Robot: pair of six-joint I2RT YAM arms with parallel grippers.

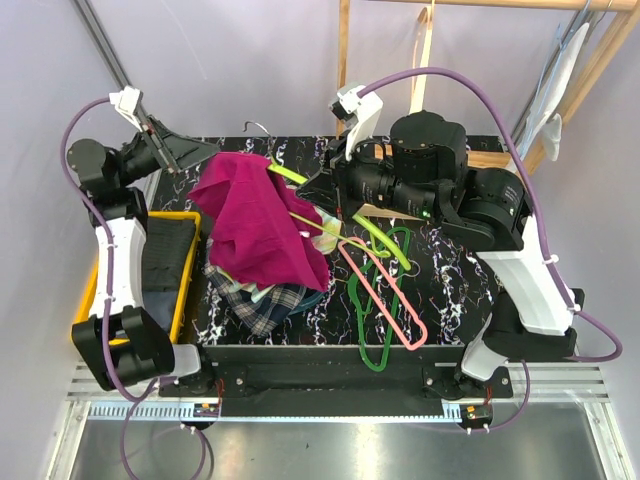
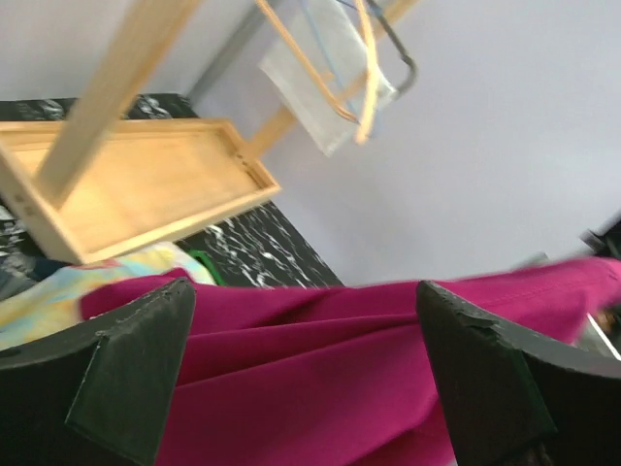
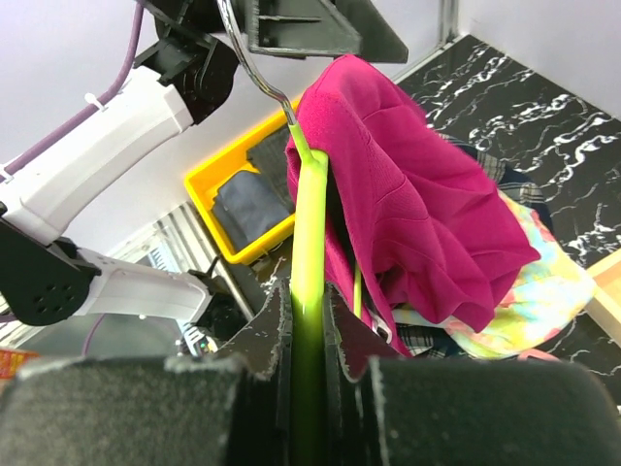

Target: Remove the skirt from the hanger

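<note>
- From above, your left gripper (image 1: 188,152) hangs wide open at the far left of the table (image 1: 450,290), just above the magenta garment (image 1: 262,228) — nothing in it
- Your right gripper (image 1: 322,188) is clamped on the lime hanger (image 1: 290,176), which carries that magenta garment
- A plaid garment lies bunched at the near edge, mostly under the magenta skirt; the green hanger (image 1: 375,366) lies to its right, beneath the pink hanger (image 1: 386,290)
- Left wrist: both fingers (image 2: 126,379) stand far apart, with magenta cloth below them and a wooden tray (image 2: 146,184) beyond
- Right wrist: the fingers pinch the lime bar; the magenta garment drapes from its hook end, plaid shows beside the floral garment (image 3: 529,282), and a yellow bin (image 3: 254,245) sits behind
</note>
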